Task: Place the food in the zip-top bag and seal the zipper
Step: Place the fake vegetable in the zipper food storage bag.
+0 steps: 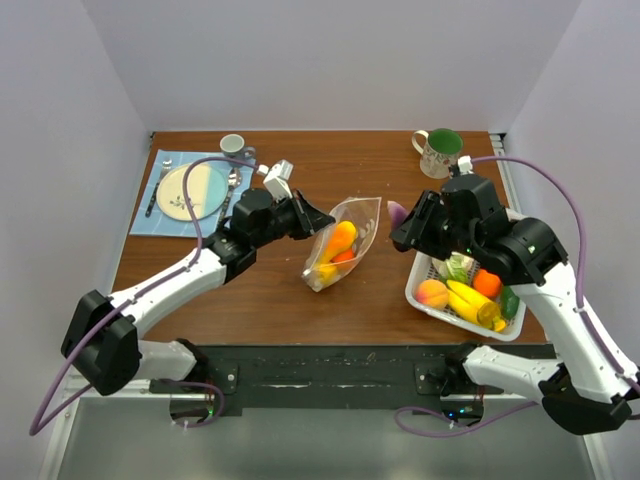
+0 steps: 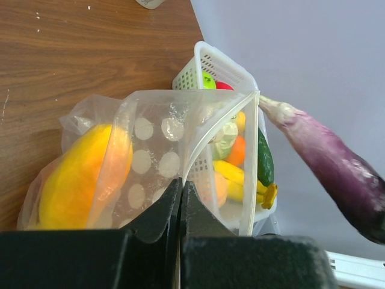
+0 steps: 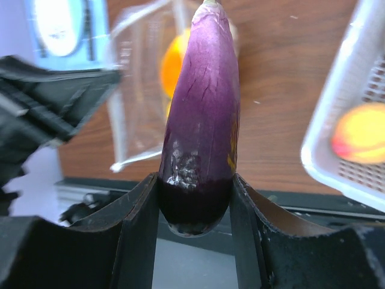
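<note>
Top view: zip-top bag (image 1: 350, 240) sits mid-table (image 1: 270, 290), mouth raised toward far right. Orange pc (image 1: 342, 238), red pc (image 1: 344, 257) and yellow pc (image 1: 325, 272) are inside. L gripper (image 1: 320, 219) is at bag's left rim; jaws not resolvable here. R gripper (image 1: 402, 228) hangs above table btwn bag and white basket (image 1: 418, 290). Only the purple tip of the eggplant (image 1: 397, 212) pokes out past it, apart from the bag mouth. Basket holds peach (image 1: 433, 293), yellow, orange, green and pale leafy pcs. Far side: mug (image 1: 440, 152), small cup (image 1: 233, 146), plate (image 1: 190, 190) on blue mat (image 1: 150, 218), all well apart from bag.

L wrist view: settles L jaws. They are pressed together, pinching a fold of the bag's mouth edge, so the film stands up and open. Zipper (image 2: 251, 162) shows as a whitish strip along the rim; whether the pinch is on it, cannot tell. White spot print is visible, w/ the orange pc lying low at left. Eggplant seen side-on at right, in the air, pale end near the rim corner; contact cannot tell. Basket shows behind the film.

R wrist view: R jaws part-way apart, clamped on eggplant's dark thick end, one finger touching each side. Eggplant runs straight away from the cam toward the blurred bag. L gripper is a dark blur at left, basket corner w/ peach at right.
</note>
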